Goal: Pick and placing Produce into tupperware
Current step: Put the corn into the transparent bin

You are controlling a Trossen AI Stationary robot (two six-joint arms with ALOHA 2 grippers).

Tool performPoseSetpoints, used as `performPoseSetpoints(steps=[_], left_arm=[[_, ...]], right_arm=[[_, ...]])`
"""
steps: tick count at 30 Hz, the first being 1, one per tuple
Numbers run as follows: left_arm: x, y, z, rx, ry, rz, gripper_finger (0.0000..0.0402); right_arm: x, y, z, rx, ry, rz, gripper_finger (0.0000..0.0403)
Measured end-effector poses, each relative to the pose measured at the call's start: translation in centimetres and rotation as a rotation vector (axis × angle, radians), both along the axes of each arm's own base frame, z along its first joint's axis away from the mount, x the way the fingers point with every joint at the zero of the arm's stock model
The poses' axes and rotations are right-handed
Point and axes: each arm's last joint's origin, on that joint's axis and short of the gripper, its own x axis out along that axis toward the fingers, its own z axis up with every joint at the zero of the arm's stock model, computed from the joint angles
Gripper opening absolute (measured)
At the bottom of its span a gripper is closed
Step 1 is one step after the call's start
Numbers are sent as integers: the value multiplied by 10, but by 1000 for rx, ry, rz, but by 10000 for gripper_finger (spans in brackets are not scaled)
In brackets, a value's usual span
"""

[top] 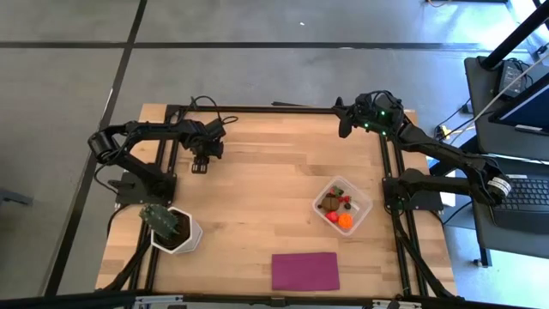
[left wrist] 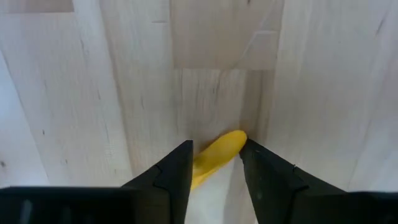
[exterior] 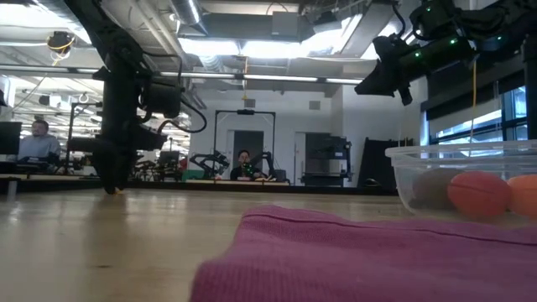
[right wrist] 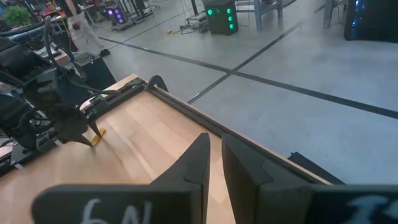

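1. The left hand (top: 200, 166) is lowered onto the pale wooden bench (top: 257, 189) near the far edge, left of centre.
2. In the left wrist view, its two dark fingers (left wrist: 177, 171) straddle a small yellow oblong toy piece (left wrist: 216, 155) lying on the bench; the fingers are parted to either side of the piece, and whether they press it cannot be determined.
3. The right hand (top: 345, 120) is raised above the far right corner, nearly closed on nothing.
4. The clear shallow plastic tub (top: 342, 205) sits near the right edge and contains an orange ball (top: 345, 221), a red piece (top: 332, 217) and a brown oval (top: 331, 202).
5. A flat magenta cloth rectangle (top: 304, 271) lies at the near edge.
6. A green plant in a white pot (top: 173, 228) stands near the near-left corner.
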Motion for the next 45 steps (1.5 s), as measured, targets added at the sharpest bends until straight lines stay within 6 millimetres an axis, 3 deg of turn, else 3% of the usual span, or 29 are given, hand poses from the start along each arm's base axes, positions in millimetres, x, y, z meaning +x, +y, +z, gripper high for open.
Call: performPoseSetpoints(steps=[16, 24, 29, 36, 40, 45], left_arm=[[1, -2, -1, -40, -17, -9, 14], [15, 7, 16, -2, -81, 53, 9], [38, 20, 54, -35, -252, 176, 6], [90, 27, 130, -235, -776, 242, 8], [123, 13, 171, -255, -1074, 156, 3], [157, -24, 206, -207, -1419, 11, 5]], right_arm=[[0, 0, 0, -18, 12, 6, 46], [0, 0, 1, -21, 7, 5, 46], [0, 0, 2, -30, -2, 5, 46], [0, 0, 3, -38, -12, 5, 46], [0, 0, 3, -40, -11, 6, 46], [0, 0, 3, -39, -11, 6, 46]])
